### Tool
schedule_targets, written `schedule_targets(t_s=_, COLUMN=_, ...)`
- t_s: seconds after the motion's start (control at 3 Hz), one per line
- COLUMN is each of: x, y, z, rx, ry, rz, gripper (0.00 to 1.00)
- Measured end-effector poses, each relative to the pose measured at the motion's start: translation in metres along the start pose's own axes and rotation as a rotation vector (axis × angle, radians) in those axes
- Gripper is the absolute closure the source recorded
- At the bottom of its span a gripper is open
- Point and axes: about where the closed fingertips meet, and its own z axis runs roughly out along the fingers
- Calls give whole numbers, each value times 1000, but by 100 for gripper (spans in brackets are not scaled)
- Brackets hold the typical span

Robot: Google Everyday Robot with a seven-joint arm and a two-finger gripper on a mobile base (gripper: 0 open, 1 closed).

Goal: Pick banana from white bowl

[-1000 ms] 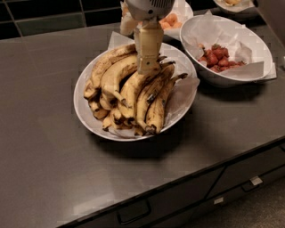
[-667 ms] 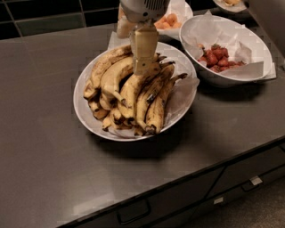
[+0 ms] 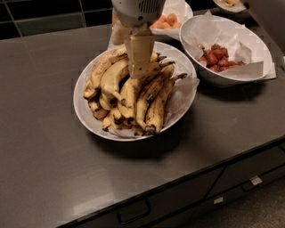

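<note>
The wide, shallow white bowl (image 3: 83, 116) with a paper liner at its right rim sits on the dark counter, left of centre. It holds a pile of several ripe bananas (image 3: 133, 95) with brown spots, their stems pointing to the upper right. My gripper (image 3: 141, 67) comes down from the top of the view and hovers above the upper middle of the pile, not touching the bananas. The gripper's tip is visible above the bananas.
A deeper white bowl of red fruit (image 3: 231, 33) stands to the right, close to the banana bowl. A white bowl of small orange fruit (image 3: 176, 13) stands behind the gripper. The counter's front edge (image 3: 187, 178) runs diagonally, with drawers below.
My gripper has shifted slightly left and lower over the banana pile. The bananas and bowls have not moved.
</note>
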Motion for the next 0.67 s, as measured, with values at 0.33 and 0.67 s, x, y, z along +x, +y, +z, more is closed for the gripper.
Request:
schedule_targets(t_s=0.33, x=2, y=7, z=0, rx=-10, ry=5, rz=-3, gripper=40)
schedule_targets(t_s=0.67, x=4, y=12, z=2, rx=-22, ry=10, rz=-5, gripper=40)
